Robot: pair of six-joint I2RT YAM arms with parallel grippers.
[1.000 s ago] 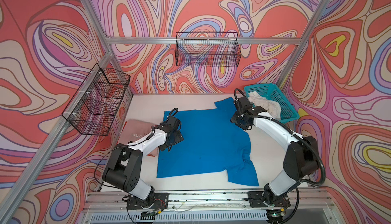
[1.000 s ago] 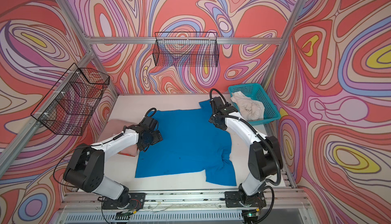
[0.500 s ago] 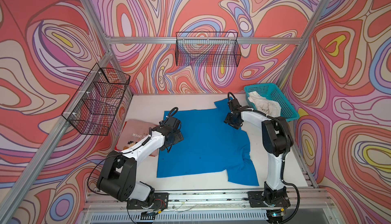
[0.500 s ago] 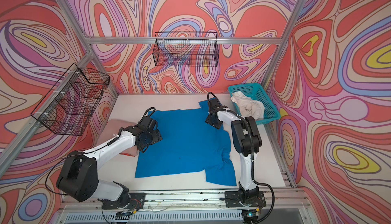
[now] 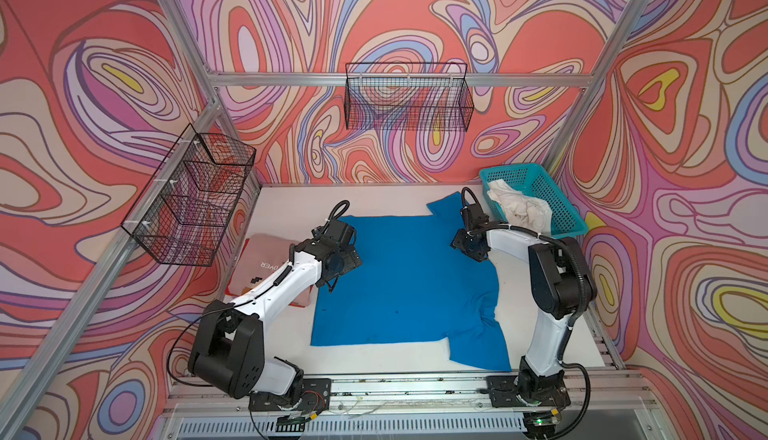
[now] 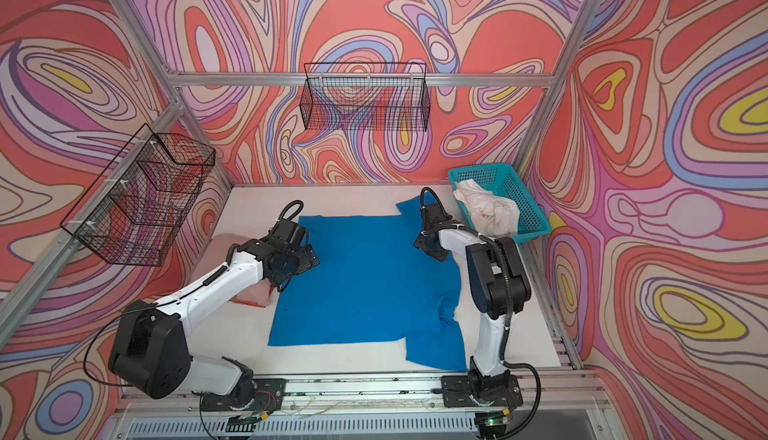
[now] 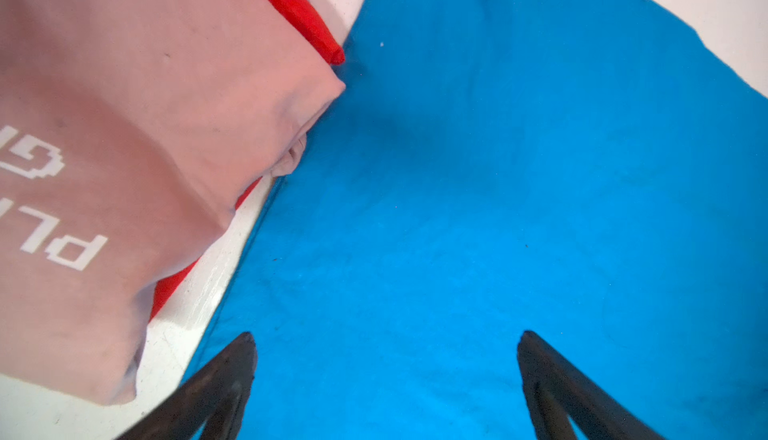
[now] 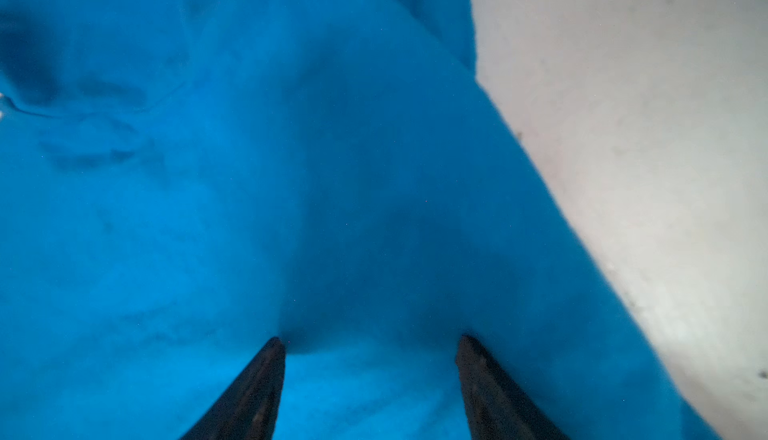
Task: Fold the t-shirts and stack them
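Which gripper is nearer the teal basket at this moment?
Right. The right gripper is over the blue shirt's edge, just beside the basket. The left gripper is across that shirt, next to the pink shirt, far from the basket.

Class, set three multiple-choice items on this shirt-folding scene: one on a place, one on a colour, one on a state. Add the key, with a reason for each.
1. Where is the off-white shirt?
A. in the teal basket
B. on the floor
C. hung on the wall

2. What colour is the spread shirt?
A. red
B. blue
C. green

3. How does the left gripper stand?
A. open
B. shut on a sleeve
C. shut on nothing

Key: 1 A, it lies crumpled inside the basket; 2 B, its cloth is bright blue; 3 A, the left wrist view shows its fingers wide apart.
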